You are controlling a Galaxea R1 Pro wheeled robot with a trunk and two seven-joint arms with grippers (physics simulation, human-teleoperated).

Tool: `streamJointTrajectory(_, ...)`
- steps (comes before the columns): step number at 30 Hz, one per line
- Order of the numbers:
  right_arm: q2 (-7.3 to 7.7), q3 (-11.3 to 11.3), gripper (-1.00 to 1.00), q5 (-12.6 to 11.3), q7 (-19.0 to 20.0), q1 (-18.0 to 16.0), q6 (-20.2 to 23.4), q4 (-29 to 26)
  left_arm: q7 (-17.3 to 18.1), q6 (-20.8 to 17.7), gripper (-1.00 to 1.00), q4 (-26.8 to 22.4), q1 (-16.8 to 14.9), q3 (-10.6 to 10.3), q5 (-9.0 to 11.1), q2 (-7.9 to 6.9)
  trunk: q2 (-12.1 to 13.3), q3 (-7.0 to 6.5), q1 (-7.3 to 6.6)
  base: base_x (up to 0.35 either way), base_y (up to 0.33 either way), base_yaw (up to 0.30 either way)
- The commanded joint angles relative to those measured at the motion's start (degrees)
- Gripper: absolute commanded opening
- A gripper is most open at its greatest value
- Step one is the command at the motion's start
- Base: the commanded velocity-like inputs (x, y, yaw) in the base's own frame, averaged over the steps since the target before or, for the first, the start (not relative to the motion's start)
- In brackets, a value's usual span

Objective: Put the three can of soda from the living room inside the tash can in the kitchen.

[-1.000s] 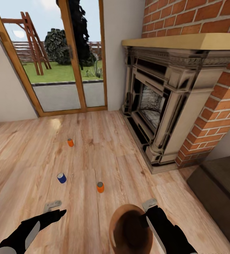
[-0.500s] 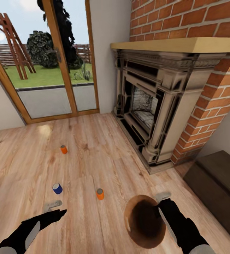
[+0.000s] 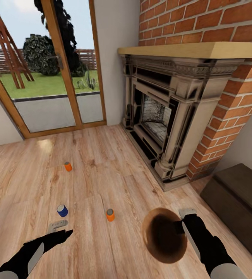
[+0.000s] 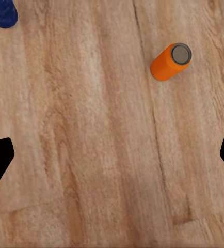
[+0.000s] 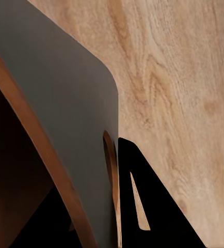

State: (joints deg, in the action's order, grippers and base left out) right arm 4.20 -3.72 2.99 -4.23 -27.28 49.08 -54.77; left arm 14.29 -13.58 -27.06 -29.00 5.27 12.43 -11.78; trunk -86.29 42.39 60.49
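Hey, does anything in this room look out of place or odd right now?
Yes. Three soda cans stand scattered on the wood floor: the far orange can, the blue can and the near orange can. The right pincer grips the trash can by its rim.

Two robot arms in glossy black casing, each with a pale grey panel along the forearm. The left gripper [image 3: 59, 228] and right gripper [image 3: 184, 219] each have two black fingers.
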Motion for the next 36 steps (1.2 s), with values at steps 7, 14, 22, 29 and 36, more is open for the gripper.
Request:
streamJointTrajectory(7, 0.23, 1.31, -1.0, -0.69, 0.63, 0.56, -13.61, 12.46, -0.28, 0.05, 1.0, 0.01, 0.0, 0.0, -0.02, 0.0, 0.0, -0.01, 0.0, 0.177, 0.011, -0.001)
streamJointTrajectory(14, 0.27, 1.42, -1.0, -0.7, 0.71, 0.64, -15.63, 14.07, -0.31, 0.05, 1.0, 0.04, 0.0, 0.0, -0.03, 0.0, 0.0, -0.01, 0.0, 0.291, 0.073, 0.0)
streamJointTrajectory(22, 0.2, 1.47, -1.0, -0.71, 0.73, 0.66, -15.94, 14.79, -0.31, 0.05, 1.0, 0.05, 0.0, 0.0, -0.01, 0.0, 0.0, -0.01, 0.0, 0.312, 0.016, 0.0)
streamJointTrajectory(29, -0.03, 1.37, -1.0, -0.68, 0.46, 0.7, -16.32, 14.86, -0.38, 0.05, 1.0, 0.08, 0.0, 0.0, -0.03, 0.02, 0.0, -0.01, 0.0, 0.197, 0.018, 0.0)
streamJointTrajectory(36, -0.01, 1.35, -1.0, -0.62, 0.53, 0.74, -16.54, 14.79, -0.33, 0.05, 1.0, 0.08, 0.0, 0.0, 0.02, 0.0, 0.0, 0.03, 0.0, 0.179, 0.001, 0.0)
